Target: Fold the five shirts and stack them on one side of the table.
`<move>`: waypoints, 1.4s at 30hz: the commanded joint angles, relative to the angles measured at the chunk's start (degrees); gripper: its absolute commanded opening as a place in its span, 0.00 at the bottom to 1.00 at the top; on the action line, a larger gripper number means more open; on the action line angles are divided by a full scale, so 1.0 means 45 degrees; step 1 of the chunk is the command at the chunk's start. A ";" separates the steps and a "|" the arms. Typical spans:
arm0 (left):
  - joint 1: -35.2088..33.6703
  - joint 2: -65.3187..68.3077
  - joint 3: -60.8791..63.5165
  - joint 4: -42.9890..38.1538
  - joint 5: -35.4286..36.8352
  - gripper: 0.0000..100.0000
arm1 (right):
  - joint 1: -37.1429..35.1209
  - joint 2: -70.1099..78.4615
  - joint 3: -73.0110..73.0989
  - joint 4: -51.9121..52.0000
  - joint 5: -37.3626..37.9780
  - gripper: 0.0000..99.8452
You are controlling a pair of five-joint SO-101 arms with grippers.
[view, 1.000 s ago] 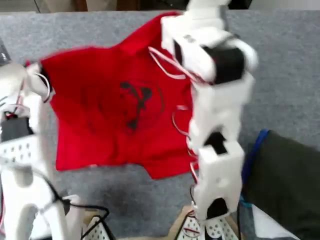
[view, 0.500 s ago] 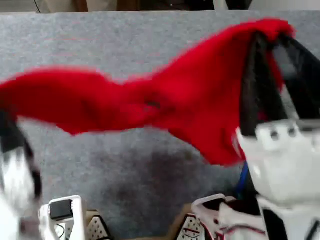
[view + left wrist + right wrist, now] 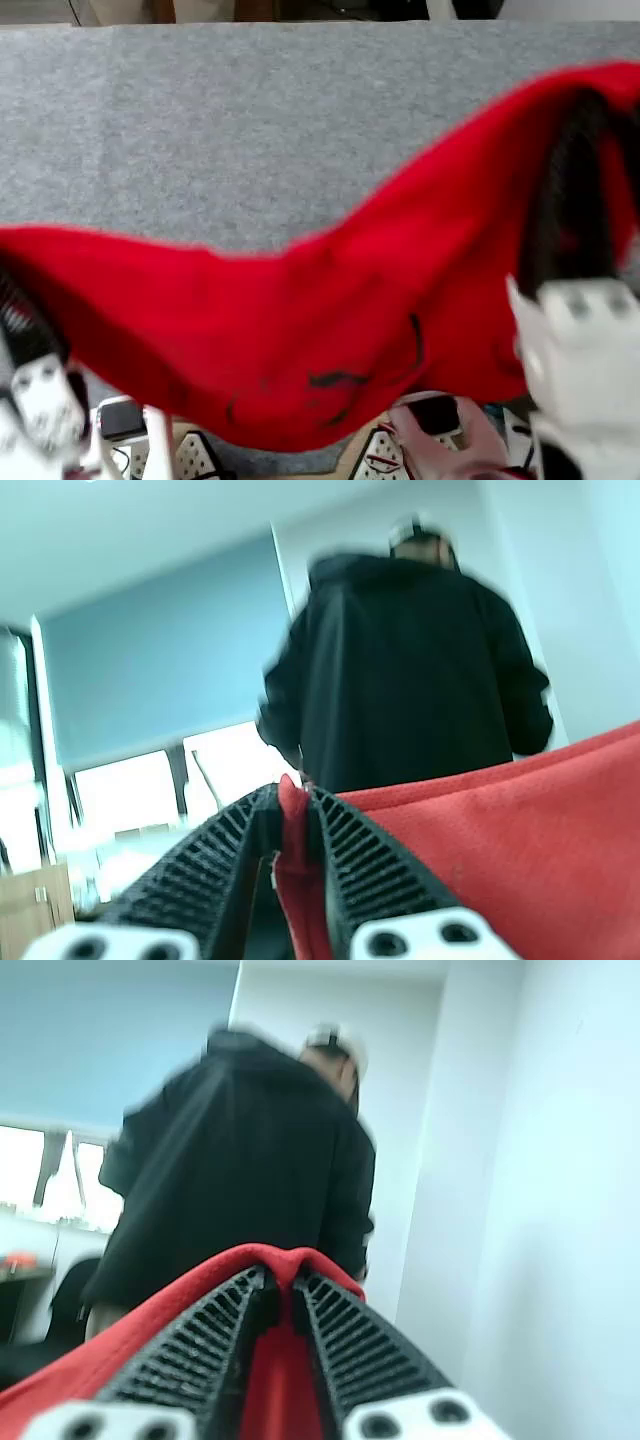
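Red fabric shirt with black print marks [image 3: 330, 330]: off the surface, strung in the air between the 2 grippers. Runs as 1 long band across the high view, low at the picture's left edge, sagging through the middle, peaking at the right edge. Print marks sit on the lowest part of the sag, near the hem.

Left gripper [image 3: 292, 802]: closed on the shirt. Pinches a thin fold of red cloth between 2 black ribbed fingers [image 3: 365, 865], jaws nearly touching, cloth poking just past the tips. Rest of the shirt spreads away from 1 side of the gripper as a taut sheet.

Right gripper [image 3: 283, 1285]: clamped on the shirt too. Red edge wraps over the tips of its black ribbed fingers [image 3: 195, 1335] and fills the narrow slot between them.

Both point upward, toward the room's walls and ceiling.

High view: 1 white arm link [image 3: 580, 350] under the raised end at the right edge, dark finger rising from it into the cloth. Second white arm link [image 3: 40, 395] at the low end by the left edge. Those 2 are the right arm and the left arm, in that order.

Grey felt-covered surface [image 3: 250, 120] lies beneath and beyond the shirt, apart from it. White arm mounts [image 3: 385, 455] at the near edge, partly hidden by the hanging hem.
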 commanded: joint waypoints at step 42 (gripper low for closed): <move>-0.0996 2.1187 -0.4122 -0.6154 0.6017 0.02 | 0.1045 1.2708 0.4151 -0.8557 -0.1289 0.00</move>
